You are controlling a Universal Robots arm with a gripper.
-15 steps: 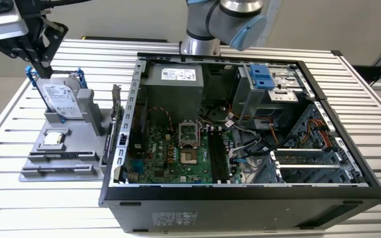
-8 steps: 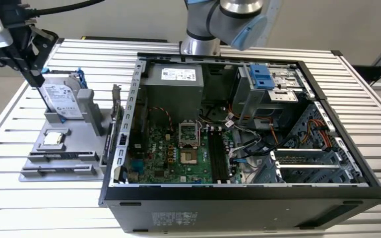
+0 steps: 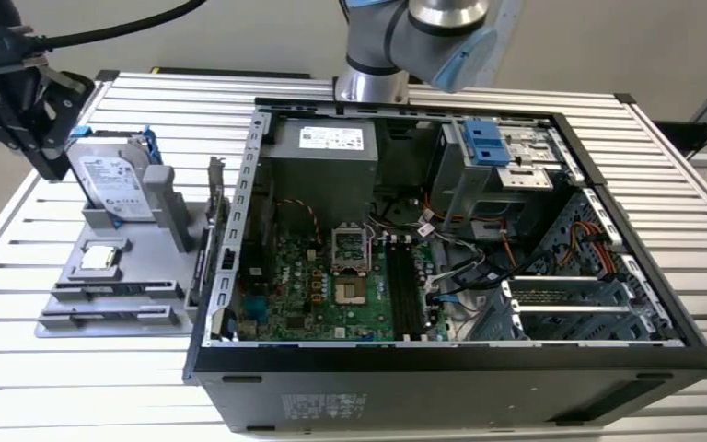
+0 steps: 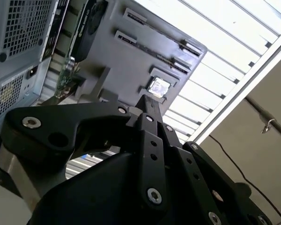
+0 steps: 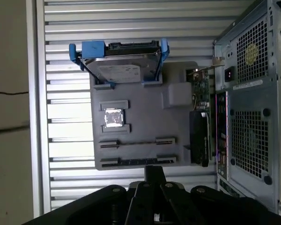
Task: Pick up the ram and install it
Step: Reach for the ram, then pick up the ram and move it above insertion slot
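A grey fixture (image 3: 144,276) lies on the slatted table at the exterior view's left, beside the open computer case (image 3: 452,230). In the first wrist view a thin dark strip that looks like the ram (image 5: 138,161), seen edge-on, stands in the fixture's long slot. My black gripper (image 3: 49,166) hangs high above the fixture's near part, away from the upright hard drive (image 3: 114,184). Its fingertips (image 5: 154,172) look pressed together with nothing between them, as also in the second wrist view, where the gripper (image 4: 147,104) hangs over the fixture. The long black motherboard slots (image 3: 405,285) lie inside the case.
The fixture also carries a silver processor chip (image 5: 113,117), a blue-framed hard drive (image 5: 119,65) and an upright expansion card (image 5: 200,122) by the case wall. Cables and a drive cage (image 3: 501,157) crowd the case's right half. Pale floor (image 5: 11,117) lies past the table's edge.
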